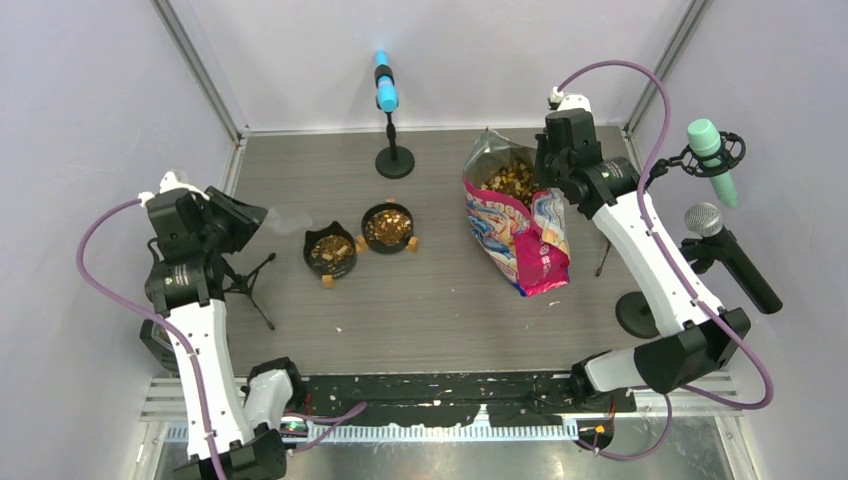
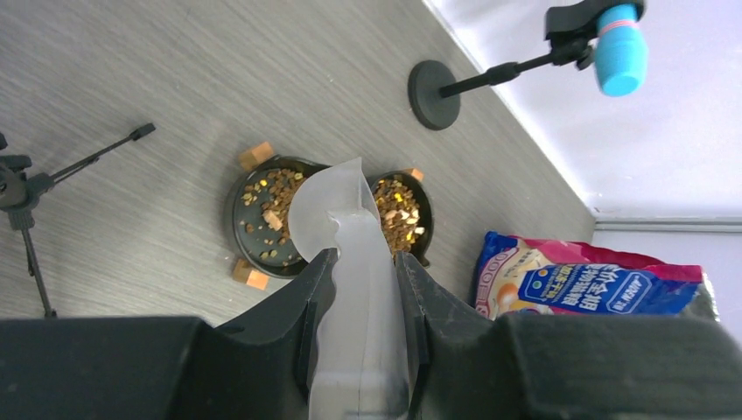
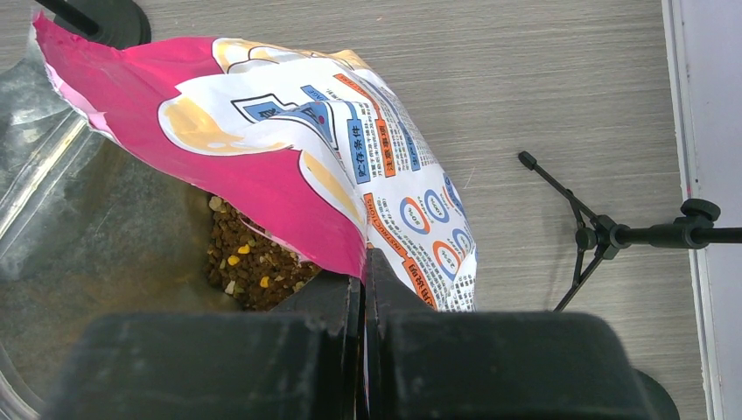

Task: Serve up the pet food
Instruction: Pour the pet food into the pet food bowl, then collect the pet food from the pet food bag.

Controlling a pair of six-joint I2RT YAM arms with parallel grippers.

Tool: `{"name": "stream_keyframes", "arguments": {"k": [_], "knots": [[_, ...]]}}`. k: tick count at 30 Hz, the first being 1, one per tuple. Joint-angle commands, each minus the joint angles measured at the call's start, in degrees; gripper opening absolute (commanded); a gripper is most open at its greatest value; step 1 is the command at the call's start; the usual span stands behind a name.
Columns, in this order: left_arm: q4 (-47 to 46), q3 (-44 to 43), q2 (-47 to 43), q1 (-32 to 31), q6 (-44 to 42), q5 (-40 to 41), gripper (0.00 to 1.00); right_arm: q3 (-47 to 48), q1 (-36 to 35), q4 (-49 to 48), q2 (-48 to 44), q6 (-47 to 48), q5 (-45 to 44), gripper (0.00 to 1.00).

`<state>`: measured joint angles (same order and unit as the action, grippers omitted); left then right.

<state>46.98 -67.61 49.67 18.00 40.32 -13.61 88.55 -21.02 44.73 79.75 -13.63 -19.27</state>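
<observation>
Pet food (image 1: 512,181) fills the open mouth of the pink, white and blue bag (image 1: 525,235) at the back right. My right gripper (image 1: 547,168) is shut on the bag's rim; in the right wrist view its jaws (image 3: 363,267) pinch the pink edge beside the pet food (image 3: 249,261). Two black bowls (image 1: 309,247) (image 1: 366,224) at centre left both hold pet food (image 2: 278,194) (image 2: 398,214). To their left, my left gripper (image 1: 248,214) is shut on the handle of a translucent white scoop (image 2: 346,223), which hangs to the left of the bowls (image 2: 241,234) (image 2: 426,249).
A blue microphone (image 1: 385,88) on a round-based stand (image 1: 394,163) is at the back centre. A small black tripod (image 1: 250,285) stands by the left arm. A green microphone (image 1: 712,152) and a grey microphone (image 1: 716,236) stand at the right. A loose pellet (image 1: 338,327) lies on the table.
</observation>
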Motion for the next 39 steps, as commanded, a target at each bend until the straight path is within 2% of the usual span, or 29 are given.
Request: {"name": "stream_keyframes", "arguments": {"k": [1,8,14,17,21,25,28,33,39], "knots": [[0.0,-5.1,0.1,-0.2,1.6,-2.2,0.0,0.3,0.2,0.7,-2.7,0.6,0.4,0.05],[-7.4,-6.1,0.4,-2.0,8.8,-10.4,0.0,1.0,0.2,0.7,-2.1,0.4,1.1,0.05],[-22.4,-0.9,3.8,-13.1,18.2,-11.3,0.0,1.5,0.1,0.6,-0.9,-0.4,2.0,0.05],[-31.0,-1.4,6.9,-20.7,22.0,-11.2,0.0,1.5,0.1,0.6,-1.1,-0.4,2.0,0.05],[-36.9,-7.9,15.1,-30.3,18.6,-14.2,0.0,1.7,0.2,0.7,-1.4,-0.2,1.7,0.05],[-40.0,-10.6,20.1,-36.9,13.7,-13.7,0.0,1.7,0.2,0.6,-1.8,0.0,0.5,0.05],[-43.8,-11.8,23.4,-39.7,14.7,-14.9,0.0,1.6,0.2,0.6,-2.4,0.2,-0.5,0.05],[-55.4,-13.2,26.3,-41.2,19.4,-15.2,0.0,0.6,0.2,0.6,-3.4,0.4,-1.3,0.05],[-45.5,-22.8,32.0,-45.8,11.2,-14.3,0.0,0.5,0.2,0.4,-3.8,0.9,-1.9,0.05]]}}
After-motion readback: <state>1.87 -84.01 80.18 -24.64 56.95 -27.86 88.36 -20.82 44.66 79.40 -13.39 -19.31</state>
